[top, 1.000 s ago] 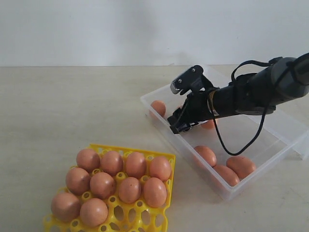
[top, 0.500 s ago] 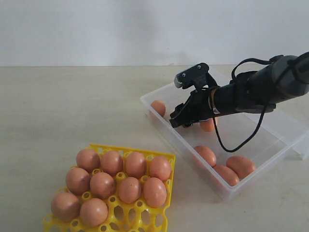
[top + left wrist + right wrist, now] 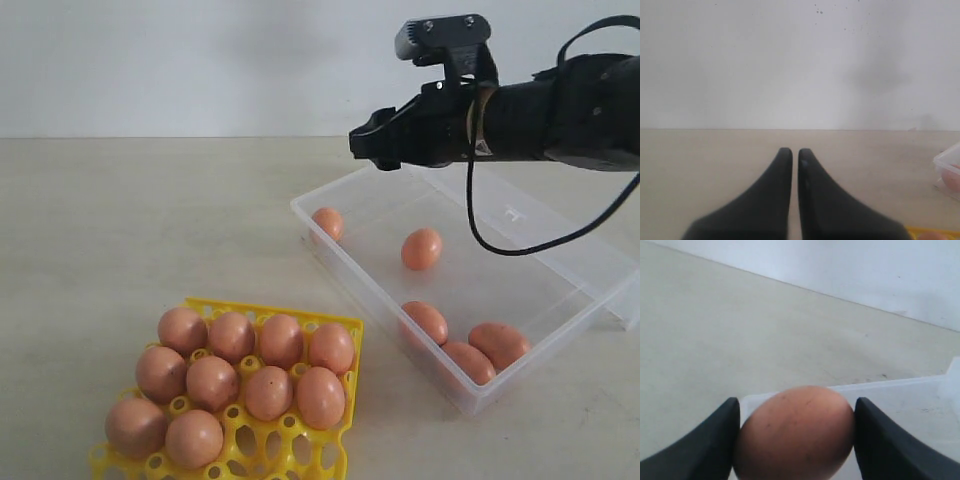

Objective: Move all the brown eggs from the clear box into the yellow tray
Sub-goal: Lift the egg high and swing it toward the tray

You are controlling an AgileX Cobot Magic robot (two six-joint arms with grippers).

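1. While the right gripper (image 3: pixel 375 148) hung high over the clear box (image 3: pixel 345 272), its wrist view showed both black fingers (image 3: pixel 710 445) clamped on one brown egg (image 3: pixel 795 437). They pressed on opposite sides of its widest part. In the exterior view that egg was hidden behind the gripper.
2. The egg looked light but brittle, with a smooth, rounded shell that would likely slip if squeezed off-centre and crack if squeezed hard. A gentle hold across the widest part seemed the safest one.
3. The shell was matte orange-brown with faint dark specks. The box was thin, transparent plastic with low walls. The yellow tray (image 3: pixel 290 445) was glossy moulded plastic, a grid of round cups with raised pegs.
4. Five loose eggs (image 3: pixel 421 248) lay in the box: one at the far corner, one near the middle and three clustered at the near end. Ten eggs sat in the tray, whose front cups were empty.
5. The left gripper (image 3: pixel 794 152) pointed across the bare table (image 3: pixel 715 165) with its fingers drawn together and nothing between them.
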